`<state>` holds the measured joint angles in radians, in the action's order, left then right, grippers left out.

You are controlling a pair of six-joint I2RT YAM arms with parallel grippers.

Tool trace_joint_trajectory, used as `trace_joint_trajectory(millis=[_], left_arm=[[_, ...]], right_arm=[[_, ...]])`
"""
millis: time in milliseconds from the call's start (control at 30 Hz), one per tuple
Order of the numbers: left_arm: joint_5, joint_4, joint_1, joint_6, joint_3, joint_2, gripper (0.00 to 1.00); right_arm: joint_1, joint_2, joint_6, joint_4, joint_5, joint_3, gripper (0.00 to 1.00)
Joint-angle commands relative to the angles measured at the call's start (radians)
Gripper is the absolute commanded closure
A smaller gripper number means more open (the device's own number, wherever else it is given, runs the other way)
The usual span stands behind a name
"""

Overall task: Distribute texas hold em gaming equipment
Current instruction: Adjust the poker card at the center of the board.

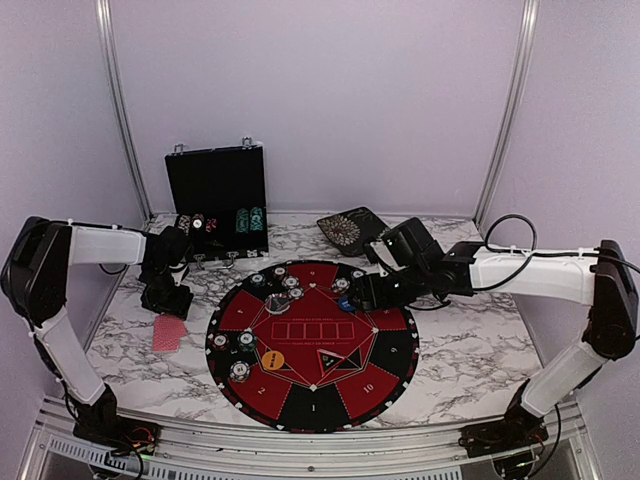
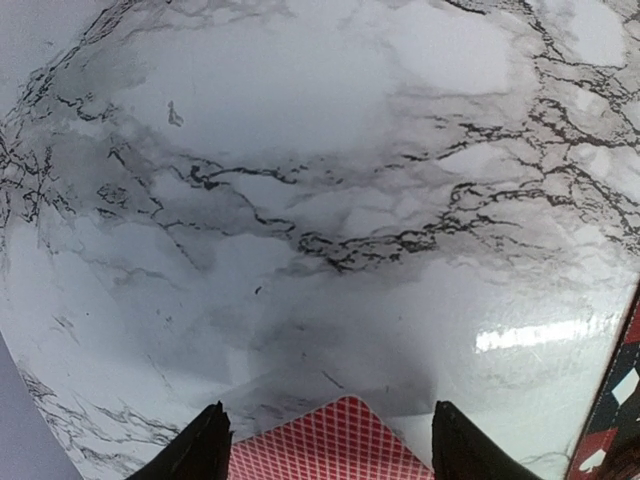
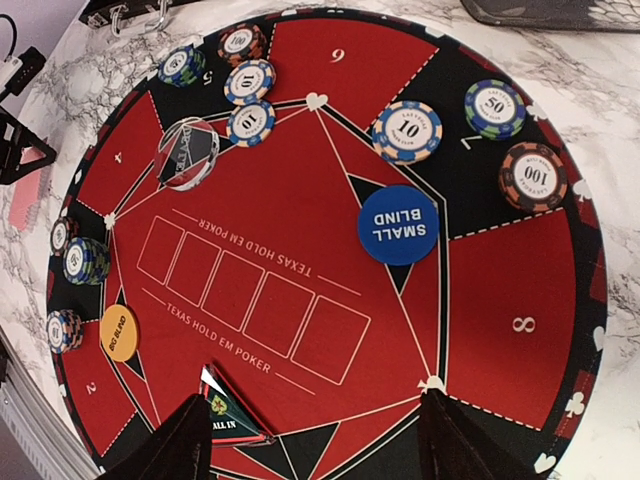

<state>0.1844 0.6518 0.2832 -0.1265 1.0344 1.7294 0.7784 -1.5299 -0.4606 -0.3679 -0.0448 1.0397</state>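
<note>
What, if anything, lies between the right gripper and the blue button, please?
Nothing visible. Only bare mat lies between the open right gripper and the blue button; the All In marker sits aside by one finger, and the nearest chips lie beyond the button.

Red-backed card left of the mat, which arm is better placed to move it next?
Left. The left gripper straddles the red-backed card; the right gripper hovers over the mat, away from it.

This is a robotics lab test cell: plain lilac walls (image 1: 320,100) close in a marble-patterned table (image 1: 470,350), bare aluminium posts (image 1: 118,110) stand at the back corners, and two white-and-black robot arms (image 1: 100,243) trailing a black cable (image 1: 512,222) are bolted to a metal rail (image 1: 300,450) at the near edge
</note>
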Motion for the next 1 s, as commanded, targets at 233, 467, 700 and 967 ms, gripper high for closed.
trace_joint_trajectory(millis=[233, 467, 700, 967], left_arm=[[0.010, 0.033, 0.001, -0.007, -0.020, -0.043, 0.27], [0.017, 0.033, 0.002, -0.018, -0.028, -0.066, 0.21], [0.016, 0.035, 0.001, -0.022, -0.033, -0.069, 0.19], [0.013, 0.038, 0.011, -0.041, -0.052, -0.076, 0.17]], right_arm=[[0.011, 0.044, -0.031, -0.005, -0.007, -0.016, 0.32], [0.026, 0.044, -0.039, -0.004, -0.003, -0.018, 0.32], [0.038, 0.039, -0.043, -0.006, 0.000, -0.017, 0.32], [0.044, 0.036, -0.044, -0.008, 0.000, -0.016, 0.32]])
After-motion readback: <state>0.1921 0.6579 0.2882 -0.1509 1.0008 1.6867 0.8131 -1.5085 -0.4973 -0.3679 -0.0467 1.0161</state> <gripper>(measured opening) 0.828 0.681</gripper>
